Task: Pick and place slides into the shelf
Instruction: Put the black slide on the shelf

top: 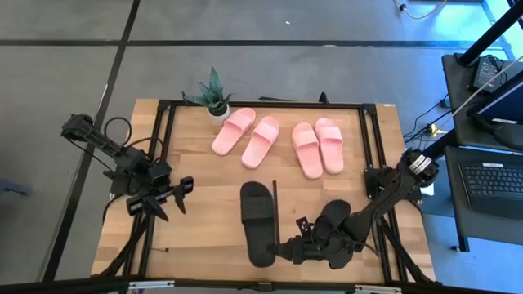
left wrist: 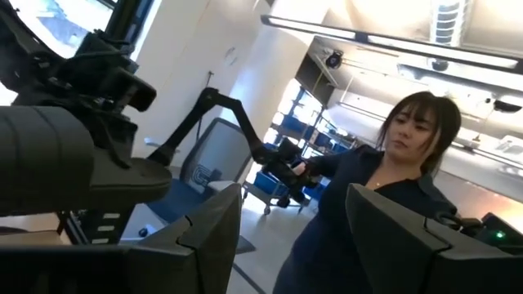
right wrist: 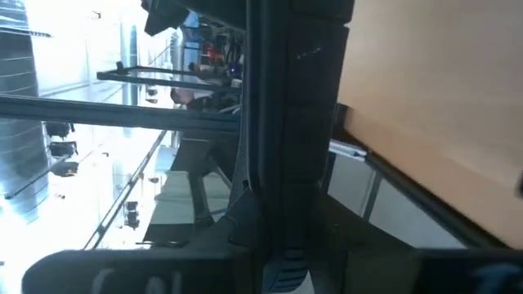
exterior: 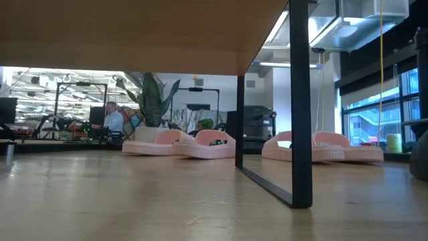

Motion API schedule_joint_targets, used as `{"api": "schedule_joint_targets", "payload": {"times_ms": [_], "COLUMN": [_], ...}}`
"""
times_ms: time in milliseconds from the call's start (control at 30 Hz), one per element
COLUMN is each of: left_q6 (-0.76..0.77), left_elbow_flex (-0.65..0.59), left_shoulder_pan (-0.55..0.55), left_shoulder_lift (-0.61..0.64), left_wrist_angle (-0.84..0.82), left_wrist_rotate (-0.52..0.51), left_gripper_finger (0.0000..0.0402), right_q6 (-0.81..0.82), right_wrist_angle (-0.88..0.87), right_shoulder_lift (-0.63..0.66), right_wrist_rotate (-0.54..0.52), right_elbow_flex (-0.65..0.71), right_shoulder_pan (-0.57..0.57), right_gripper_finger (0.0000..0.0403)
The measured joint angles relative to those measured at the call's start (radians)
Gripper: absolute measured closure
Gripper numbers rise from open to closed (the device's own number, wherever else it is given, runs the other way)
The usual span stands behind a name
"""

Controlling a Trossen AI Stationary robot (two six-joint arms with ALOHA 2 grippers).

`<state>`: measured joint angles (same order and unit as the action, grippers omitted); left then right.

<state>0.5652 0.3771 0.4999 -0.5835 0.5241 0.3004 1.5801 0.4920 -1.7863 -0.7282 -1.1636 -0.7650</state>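
- In the high view's lower centre, the right gripper [top: 306, 247] is raised near the table's front edge, its fingers clenching a black slide [top: 333, 231]; the right wrist view is showing only dark shapes close up, and the grasp cannot be made out there.
- Just right of it, the second black slide [top: 257, 222] is lying beneath the right arm.
- At centre left, the left gripper [top: 167, 200] is hovering with its fingers [left wrist: 211, 237] released and nothing between them; its wrist view is showing a person [left wrist: 384, 204] beyond.
- Toward the upper centre, two pink pairs [top: 246, 136] [top: 318, 146] are sitting side by side; the low view is showing them under the shelf's board.
- A potted plant [top: 212, 94] is standing at the far edge.
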Motion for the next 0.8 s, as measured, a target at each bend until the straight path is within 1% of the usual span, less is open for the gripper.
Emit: {"api": "schedule_joint_targets", "payload": {"times_ms": [267, 500, 600, 800], "left_q6": [-0.001, 0.008, 0.009, 0.01], "left_elbow_flex": [0.0, 0.0, 0.0, 0.0], "left_shoulder_pan": [0.0, 0.0, 0.0, 0.0], "left_shoulder_lift": [0.0, 0.0, 0.0, 0.0], "left_wrist_angle": [0.001, 0.001, 0.001, 0.0], "left_wrist_rotate": [-0.004, -0.004, -0.004, -0.004], "left_gripper_finger": [0.0191, 0.0191, 0.0191, 0.0191], "right_q6": [-0.016, 0.063, 0.063, 0.063], "right_wrist_angle": [-0.015, 0.002, 0.03, 0.023], "right_shoulder_lift": [-0.088, -0.157, -0.175, -0.185], "right_wrist_rotate": [-0.011, -0.049, -0.071, -0.103], "right_elbow_flex": [-0.101, -0.103, -0.103, -0.103], "right_shoulder_pan": [-0.041, -0.053, -0.053, -0.055], "right_gripper_finger": [0.0344, 0.0344, 0.0344, 0.0344]}}
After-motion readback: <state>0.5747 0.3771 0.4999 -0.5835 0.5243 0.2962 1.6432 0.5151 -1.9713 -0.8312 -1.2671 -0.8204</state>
